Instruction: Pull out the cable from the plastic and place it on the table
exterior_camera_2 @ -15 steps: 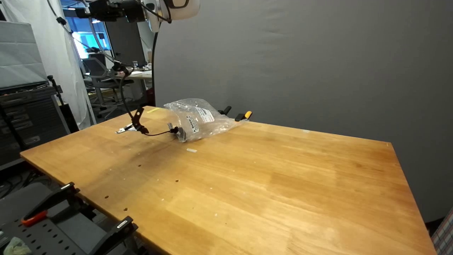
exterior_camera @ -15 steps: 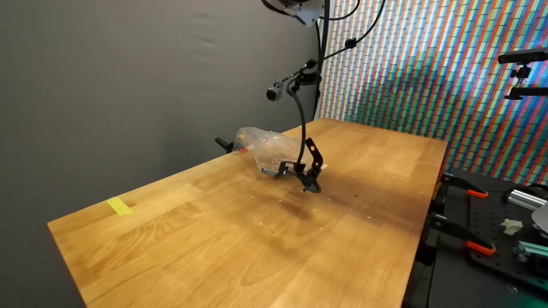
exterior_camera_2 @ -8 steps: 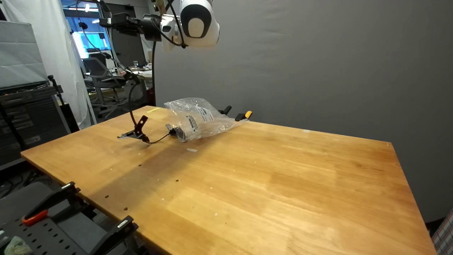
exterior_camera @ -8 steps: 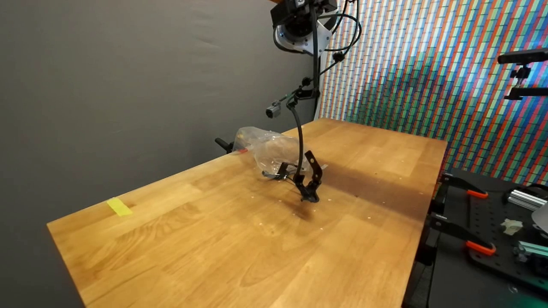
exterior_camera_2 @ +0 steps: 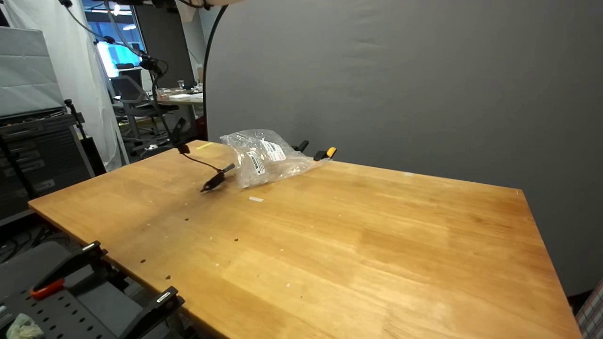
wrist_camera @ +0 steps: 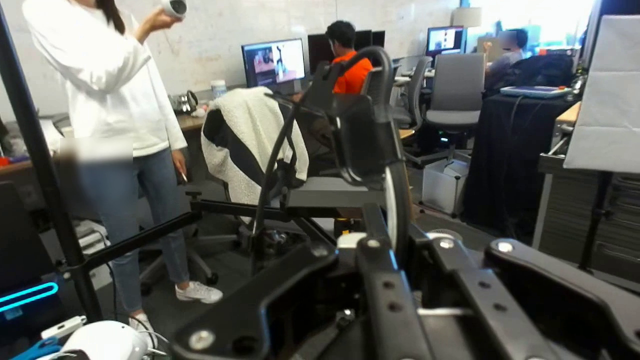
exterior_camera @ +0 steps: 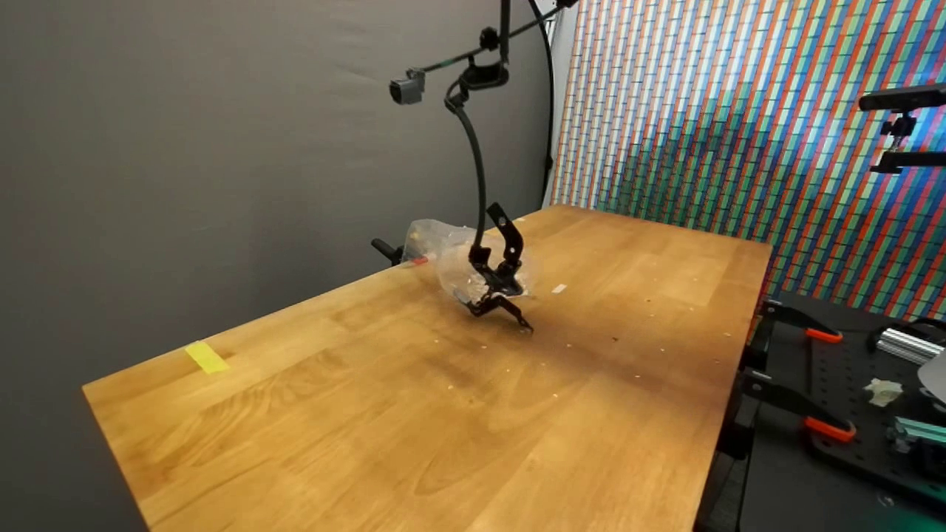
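A long black cable harness hangs down over the table [exterior_camera: 355, 414] in both exterior views [exterior_camera: 473, 148] [exterior_camera_2: 162, 117]. A grey connector [exterior_camera: 406, 89] sticks out on an upper branch. A black bracket [exterior_camera: 499, 273] hangs lower down. The lowest black connector piece [exterior_camera_2: 214, 181] hangs tilted beside the bag's near end, low over the table; I cannot tell if its grey tip still touches the bag. The clear plastic bag [exterior_camera_2: 264, 157] with white labels lies at the far table edge. My gripper [wrist_camera: 394, 235] is shut on the cable [wrist_camera: 397, 200] in the wrist view; it is above the exterior pictures.
Clamp handles [exterior_camera_2: 326, 154] stand at the table edge behind the bag. Yellow tape [exterior_camera: 207, 356] and a small white strip [exterior_camera: 559, 288] are on the tabletop. A dark side cart [exterior_camera_2: 52, 310] with clamps adjoins the table. A person [wrist_camera: 120, 100] stands in the wrist view.
The arm dips, then rises out of the exterior pictures. The cable is lifted, its bracket is higher off the table, and the lowest connector has come from the bag's end to hang beside it.
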You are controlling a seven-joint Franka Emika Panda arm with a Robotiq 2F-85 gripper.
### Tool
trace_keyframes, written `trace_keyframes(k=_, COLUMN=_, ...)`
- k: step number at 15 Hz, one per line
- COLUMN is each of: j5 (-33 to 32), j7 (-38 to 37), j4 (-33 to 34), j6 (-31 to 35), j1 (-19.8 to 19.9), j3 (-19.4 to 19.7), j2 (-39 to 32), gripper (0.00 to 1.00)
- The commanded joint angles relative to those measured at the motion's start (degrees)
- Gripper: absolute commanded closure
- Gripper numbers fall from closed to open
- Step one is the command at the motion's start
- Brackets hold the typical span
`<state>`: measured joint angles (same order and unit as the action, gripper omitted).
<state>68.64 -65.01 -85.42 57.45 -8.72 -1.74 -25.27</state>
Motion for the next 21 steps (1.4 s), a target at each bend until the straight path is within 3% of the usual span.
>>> trace_keyframes(k=1, j5=-1.83, j7=2.86, j4=3.17, j6=4.10, j1=-2.72, j3=-1.97, j2=1.69, gripper=0.98)
trace_keyframes(k=5, j5=-7.59, j7=7.14, j4=4.10, j6=8.10, j1=-3.82, j3=-1.96, j2=1.36, gripper=0.98)
trace_keyframes(k=12, j5=-13.60, j7=15.97, j4=0.07, j6=14.72, j1=-0.66, j3=-0.13, j2=3.47, gripper=0.98)
trace_keyframes(k=17, j5=-15.65, j7=21.60, j4=-6.28, j6=14.10, j1=2.78, j3=1.51, j2=5.51, gripper=0.98)
trace_keyframes(k=21, j5=-23.19, j7=28.05, j4=-13.04, j6=14.10, j1=5.39, j3=4.45, j2=6.81, gripper=0.98)
